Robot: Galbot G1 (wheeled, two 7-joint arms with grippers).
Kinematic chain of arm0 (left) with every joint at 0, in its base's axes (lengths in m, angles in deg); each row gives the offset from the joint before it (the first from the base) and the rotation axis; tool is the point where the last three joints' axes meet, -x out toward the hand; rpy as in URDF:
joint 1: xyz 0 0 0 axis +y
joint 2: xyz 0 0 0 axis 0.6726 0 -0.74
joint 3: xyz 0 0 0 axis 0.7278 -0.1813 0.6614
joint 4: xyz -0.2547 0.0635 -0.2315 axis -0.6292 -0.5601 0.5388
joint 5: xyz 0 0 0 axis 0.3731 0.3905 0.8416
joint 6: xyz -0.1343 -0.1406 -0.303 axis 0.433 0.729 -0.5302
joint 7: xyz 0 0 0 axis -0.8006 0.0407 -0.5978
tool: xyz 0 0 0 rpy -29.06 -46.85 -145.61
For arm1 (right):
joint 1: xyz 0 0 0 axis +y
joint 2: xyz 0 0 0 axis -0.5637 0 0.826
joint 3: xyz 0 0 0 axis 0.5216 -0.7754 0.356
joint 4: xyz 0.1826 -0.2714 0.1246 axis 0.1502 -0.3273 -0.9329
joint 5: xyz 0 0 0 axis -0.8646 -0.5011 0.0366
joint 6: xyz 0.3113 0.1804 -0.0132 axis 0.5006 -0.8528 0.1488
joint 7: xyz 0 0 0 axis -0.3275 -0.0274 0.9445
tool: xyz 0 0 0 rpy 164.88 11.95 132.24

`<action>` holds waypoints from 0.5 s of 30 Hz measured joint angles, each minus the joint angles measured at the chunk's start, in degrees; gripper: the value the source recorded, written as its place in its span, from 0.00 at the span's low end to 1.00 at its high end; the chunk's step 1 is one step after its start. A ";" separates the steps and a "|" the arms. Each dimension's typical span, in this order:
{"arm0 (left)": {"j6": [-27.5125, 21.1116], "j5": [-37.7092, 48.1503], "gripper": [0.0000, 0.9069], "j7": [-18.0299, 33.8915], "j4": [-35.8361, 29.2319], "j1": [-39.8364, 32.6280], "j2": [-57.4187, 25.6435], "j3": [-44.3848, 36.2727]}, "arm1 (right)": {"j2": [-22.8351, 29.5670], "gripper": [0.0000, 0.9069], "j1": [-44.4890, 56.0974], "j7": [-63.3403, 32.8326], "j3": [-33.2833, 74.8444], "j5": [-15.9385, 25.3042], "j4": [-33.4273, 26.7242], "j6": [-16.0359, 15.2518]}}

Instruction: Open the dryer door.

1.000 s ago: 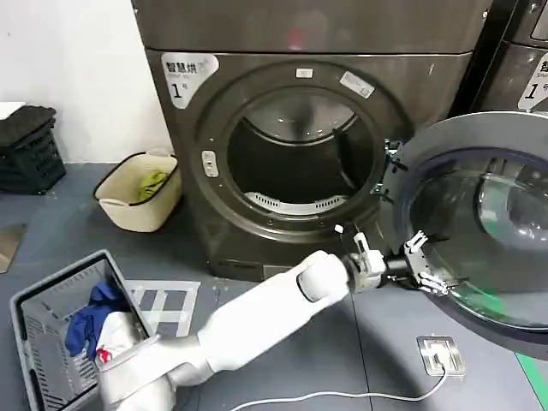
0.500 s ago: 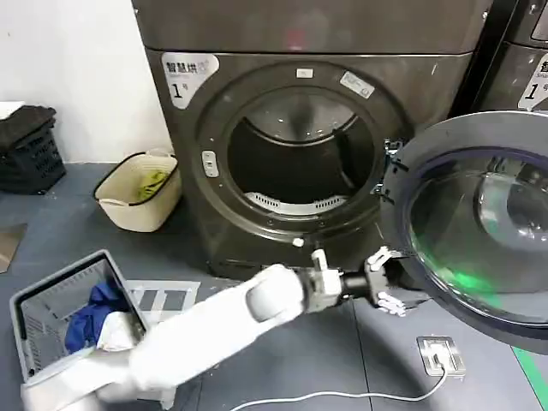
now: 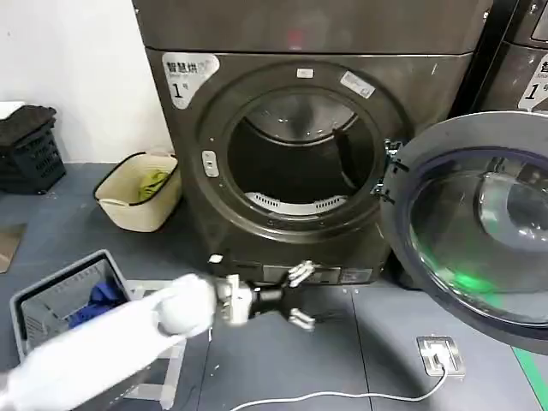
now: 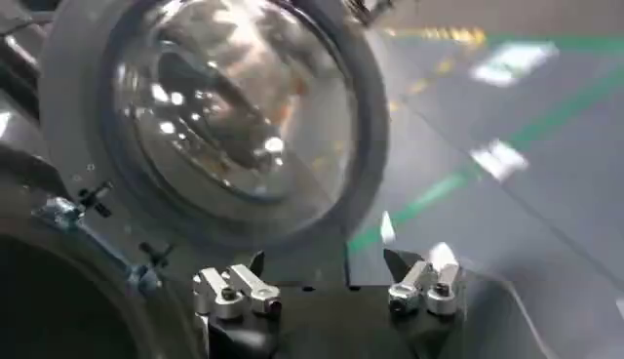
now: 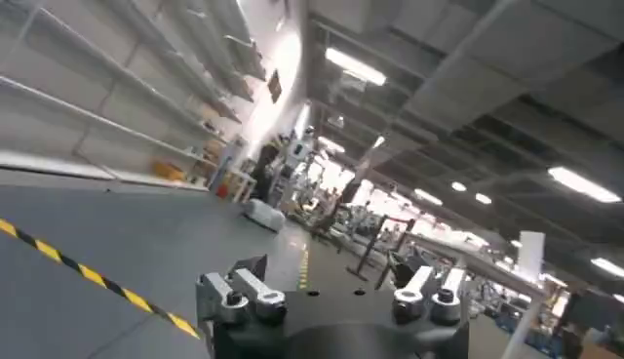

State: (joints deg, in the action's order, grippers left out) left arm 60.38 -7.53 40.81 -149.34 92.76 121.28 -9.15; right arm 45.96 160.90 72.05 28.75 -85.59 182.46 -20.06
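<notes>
We read a white sticker (image 3: 189, 74) at the upper left corner of the dryer (image 3: 171, 171) — Chinese characters "智慧烘" above a large "1". A like sticker (image 3: 538, 81) on the neighbouring machine (image 3: 514, 60) also shows a "1" — its characters are cut off. Two small white labels (image 3: 356, 84) on the dryer's front ring are too small for us to read.

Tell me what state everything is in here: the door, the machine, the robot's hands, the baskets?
dryer door: swung fully open to the right.
dryer: drum opening exposed, drum looks empty.
left gripper: open, holding nothing, low before the dryer.
right gripper: open, empty.
grey basket: holds clothes.
beige bin: something green inside.
</notes>
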 joint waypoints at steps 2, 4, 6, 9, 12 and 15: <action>2.67 -3.02 1.00 -0.51 -0.67 1.07 -3.48 1.20 | -0.66 1.00 -0.28 0.14 -0.61 0.13 -0.15 0.08; 4.80 -6.12 1.00 -0.69 -1.22 2.42 -6.59 2.45 | -1.29 1.00 -0.54 0.26 -1.25 0.23 -0.31 0.14; 7.23 -9.59 1.00 -0.86 -1.35 4.38 -9.83 4.28 | -1.84 1.00 -0.77 0.38 -1.96 0.26 -0.58 0.44; 12.22 -16.05 1.00 -1.05 -0.89 8.59 -14.55 8.61 | -2.61 1.00 -1.02 0.70 -3.17 0.30 -0.95 0.79; 17.30 -23.28 1.00 -0.24 -0.79 14.34 -18.89 15.84 | -3.09 1.00 -1.22 1.18 -4.13 0.26 -1.22 1.18; 21.63 -30.52 1.00 1.10 -0.53 21.41 -22.75 24.07 | -3.35 1.00 -1.43 1.77 -5.13 0.19 -1.57 1.69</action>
State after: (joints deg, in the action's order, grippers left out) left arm 82.01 -38.05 41.91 -149.87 114.17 98.53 14.93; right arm 42.61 159.47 73.83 23.61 -85.40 180.89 -18.37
